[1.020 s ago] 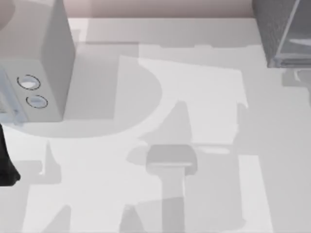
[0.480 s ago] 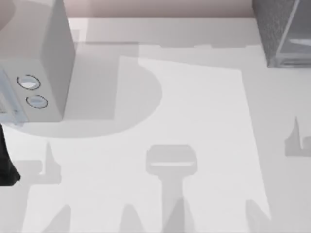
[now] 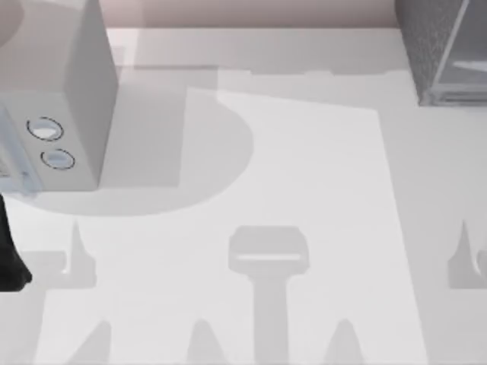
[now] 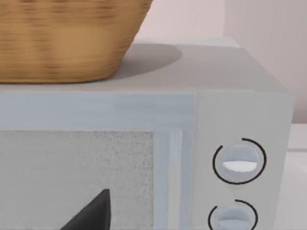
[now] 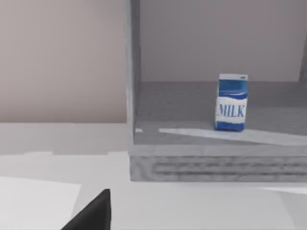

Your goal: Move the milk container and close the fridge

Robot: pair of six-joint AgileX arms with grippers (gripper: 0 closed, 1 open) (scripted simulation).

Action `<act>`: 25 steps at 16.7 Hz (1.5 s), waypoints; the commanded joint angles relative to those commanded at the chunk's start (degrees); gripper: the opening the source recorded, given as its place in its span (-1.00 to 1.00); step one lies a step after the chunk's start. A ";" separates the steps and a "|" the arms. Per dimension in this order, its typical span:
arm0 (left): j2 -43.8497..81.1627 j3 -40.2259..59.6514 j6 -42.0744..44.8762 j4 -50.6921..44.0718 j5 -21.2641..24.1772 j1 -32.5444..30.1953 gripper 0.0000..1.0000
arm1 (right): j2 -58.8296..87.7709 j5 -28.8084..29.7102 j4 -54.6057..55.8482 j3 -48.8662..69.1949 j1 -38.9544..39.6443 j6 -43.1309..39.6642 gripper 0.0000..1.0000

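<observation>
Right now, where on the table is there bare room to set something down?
The widest bare patch is the table centre, between the light grey box with two dials at left and the fridge at far right. The near strip is bare too. Inside the fridge, the floor beside the milk container is free. The box's top is crowded by a wicker basket.

- A rendered kitchen mock-up: a pale table set against a plain pinkish wall.
- At 9 to 10 o'clock in the top view stands a light grey microwave with two round dials.
- A woven basket sits on top of the microwave.
- At 1 to 2 o'clock stands a dark speckled fridge.
- The fridge is open, with a milk carton upright on its floor.
- The surfaces are smooth and flat-shaded, with hard-edged shadows, as in a simulation.
</observation>
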 joint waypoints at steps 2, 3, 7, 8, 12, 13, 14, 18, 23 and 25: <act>0.00 0.00 0.00 0.00 0.00 0.00 1.00 | 0.00 0.00 0.00 0.00 0.00 0.00 1.00; 0.00 0.00 0.00 0.00 0.00 0.00 1.00 | 0.00 0.00 0.00 0.00 0.00 0.00 1.00; 0.00 0.00 0.00 0.00 0.00 0.00 1.00 | -1.28 -0.11 -1.84 1.38 -0.09 0.11 1.00; 0.00 0.00 0.00 0.00 0.00 0.00 1.00 | -2.60 -0.15 -3.67 2.48 -0.03 0.15 1.00; 0.00 0.00 0.00 0.00 0.00 0.00 1.00 | -10.73 -0.15 -16.84 9.19 0.09 0.06 1.00; 0.00 0.00 0.00 0.00 0.00 0.00 1.00 | -13.25 -0.10 -21.33 11.26 0.07 -0.02 1.00; 0.00 0.00 0.00 0.00 0.00 0.00 1.00 | -15.89 -0.04 -26.14 13.43 0.04 -0.12 1.00; 0.00 0.00 0.00 0.00 0.00 0.00 1.00 | -26.93 0.26 -47.12 22.47 -0.09 -0.48 1.00; 0.00 0.00 0.00 0.00 0.00 0.00 1.00 | -39.08 0.48 -71.05 32.39 -0.12 -0.68 1.00; 0.00 0.00 0.00 0.00 0.00 0.00 1.00 | -42.57 0.49 -77.80 35.24 -0.08 -0.67 1.00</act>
